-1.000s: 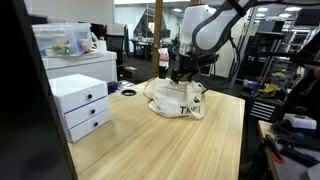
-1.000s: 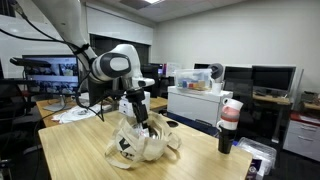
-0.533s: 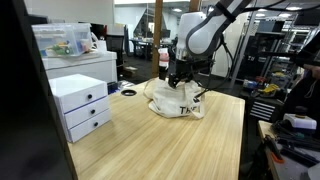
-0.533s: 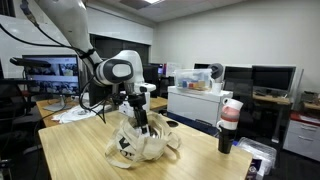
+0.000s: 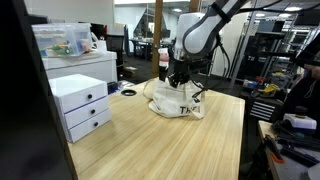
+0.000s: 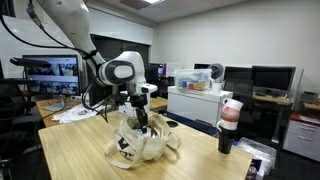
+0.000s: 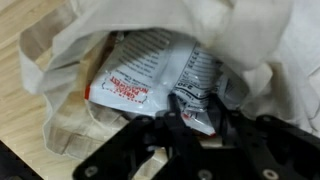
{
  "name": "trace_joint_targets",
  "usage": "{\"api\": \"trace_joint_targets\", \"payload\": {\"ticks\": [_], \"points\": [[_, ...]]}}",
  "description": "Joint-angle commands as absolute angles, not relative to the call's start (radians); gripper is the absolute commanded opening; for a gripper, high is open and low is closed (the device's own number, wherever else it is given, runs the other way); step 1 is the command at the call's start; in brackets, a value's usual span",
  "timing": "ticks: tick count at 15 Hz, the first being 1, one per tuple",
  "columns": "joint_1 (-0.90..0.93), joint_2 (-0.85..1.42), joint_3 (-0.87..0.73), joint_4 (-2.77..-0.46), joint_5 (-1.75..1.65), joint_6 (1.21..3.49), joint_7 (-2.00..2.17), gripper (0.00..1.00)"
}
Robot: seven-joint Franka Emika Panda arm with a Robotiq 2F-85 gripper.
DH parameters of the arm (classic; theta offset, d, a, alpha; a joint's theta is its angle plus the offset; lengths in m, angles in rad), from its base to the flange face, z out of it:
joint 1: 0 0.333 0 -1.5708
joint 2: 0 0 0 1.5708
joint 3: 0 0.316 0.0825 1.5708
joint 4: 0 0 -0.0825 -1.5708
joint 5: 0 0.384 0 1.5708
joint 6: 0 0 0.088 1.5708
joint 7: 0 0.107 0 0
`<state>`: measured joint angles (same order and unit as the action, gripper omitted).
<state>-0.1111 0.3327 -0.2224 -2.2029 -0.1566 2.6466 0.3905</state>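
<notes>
Just above the gripper (image 7: 198, 118), at the lower middle of the wrist view, a crinkled white snack packet (image 7: 150, 75) with a red band and black print lies inside the mouth of a cream cloth tote bag (image 7: 60, 40). The two dark fingers stand partway apart, one on each side of the packet's lower right end. Whether they are pinching that end or only bracketing it, I cannot tell, as the plastic folds hide the contact.

The packet's long axis runs roughly left to right across the frame, sloping a little down to the right. Most of its length therefore lies up and to the left of the jaws, and only its corner sits between them. Cloth folds crowd in from the top and right of the frame, close over the packet.

In both exterior views the gripper (image 5: 178, 80) (image 6: 141, 122) points straight down into the slumped bag (image 5: 178, 100) (image 6: 140, 145), near the middle of a light wooden table (image 5: 150, 140). A white drawer unit (image 5: 82, 105) stands well apart at the left.
</notes>
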Motion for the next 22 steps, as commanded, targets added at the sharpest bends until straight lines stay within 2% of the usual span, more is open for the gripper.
{"api": "trace_joint_targets", "payload": {"ticks": [1,3,22], "points": [[-0.115,0.351,-0.219,-2.189,-0.111,2.651,0.345,0.04],[-0.115,0.355,-0.220,-2.185,-0.105,2.649,0.344,0.00],[-0.173,0.094,-0.262,-2.222,-0.100,2.606,0.262,0.00]]}}
